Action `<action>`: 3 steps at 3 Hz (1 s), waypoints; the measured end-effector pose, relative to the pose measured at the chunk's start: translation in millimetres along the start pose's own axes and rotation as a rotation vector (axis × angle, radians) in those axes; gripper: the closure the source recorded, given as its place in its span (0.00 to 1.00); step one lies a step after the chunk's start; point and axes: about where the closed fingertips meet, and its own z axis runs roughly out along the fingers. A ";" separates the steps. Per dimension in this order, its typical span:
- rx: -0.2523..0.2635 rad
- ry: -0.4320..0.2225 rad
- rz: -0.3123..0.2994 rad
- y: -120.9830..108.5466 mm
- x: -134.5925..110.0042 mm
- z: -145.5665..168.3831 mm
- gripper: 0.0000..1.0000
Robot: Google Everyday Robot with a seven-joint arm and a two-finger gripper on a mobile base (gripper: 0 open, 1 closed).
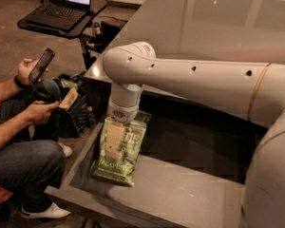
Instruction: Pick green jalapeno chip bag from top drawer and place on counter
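The top drawer [180, 198] stands pulled out below the front edge of the counter [204, 27], a dull grey tray with low walls. The green jalapeno chip bag [118, 151] lies flat on the drawer floor at its left end, just beside the left wall, with its "Jalapeno" edge toward the front lip and its top toward the back. The gripper [123, 118] is at the bag's back edge, under the arm's wrist.
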 end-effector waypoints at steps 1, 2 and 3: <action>-0.016 0.018 0.008 -2.8 1.8 9.1 0.13; -0.024 0.026 0.007 -1.1 3.1 12.5 0.13; -0.024 0.026 0.007 -1.1 3.1 12.5 0.39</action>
